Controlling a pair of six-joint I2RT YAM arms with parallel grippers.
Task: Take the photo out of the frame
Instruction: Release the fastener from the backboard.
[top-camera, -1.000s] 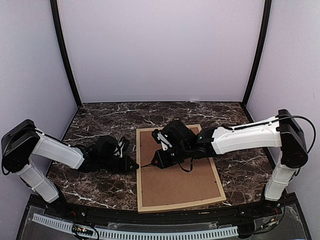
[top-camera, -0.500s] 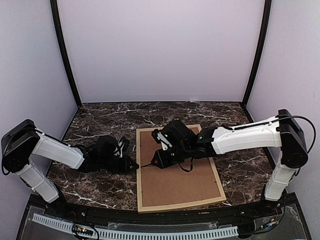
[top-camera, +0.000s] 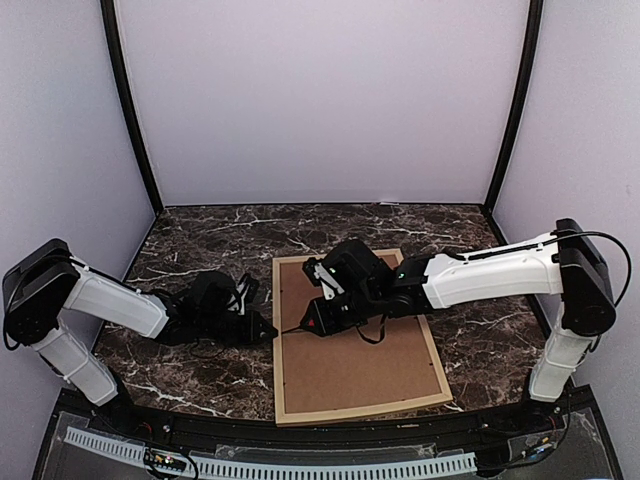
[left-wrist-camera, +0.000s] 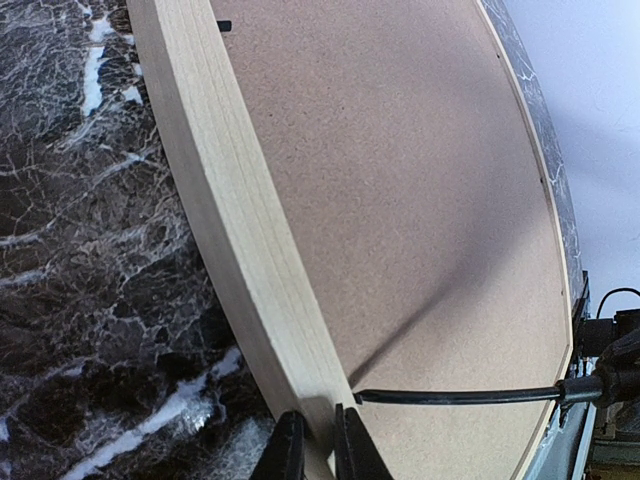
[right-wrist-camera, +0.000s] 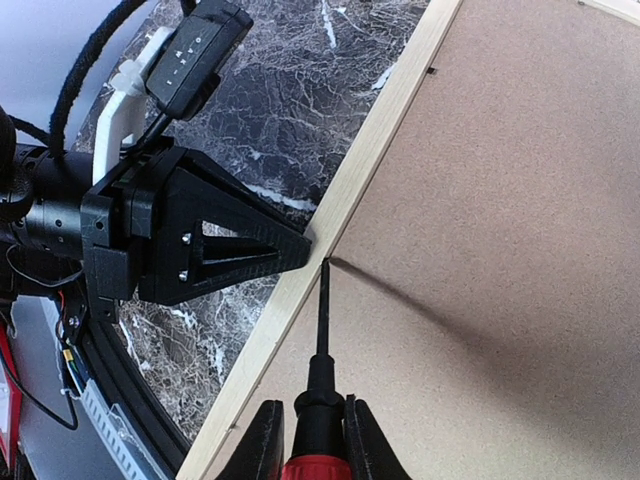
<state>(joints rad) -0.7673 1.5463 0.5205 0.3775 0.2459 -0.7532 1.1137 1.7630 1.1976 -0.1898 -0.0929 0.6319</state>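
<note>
Presently, the backing is being freed. The frame lies face-down on the worktop, its photo hidden under the backing board. The left tool, tips nearly together, braces the rail. The right tool clamps a screwdriver at the rail's inner edge. Next, probably: lever gently.

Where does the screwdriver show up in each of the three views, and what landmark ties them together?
Top external: the screwdriver, centre-left, tip at the left rail of the frame.
Left wrist: bottom right, shaft entering from the right edge.
Right wrist: bottom centre, shaft pointing up.
Shared landmark: that pale wooden rail, met by the tip in all three.
</note>
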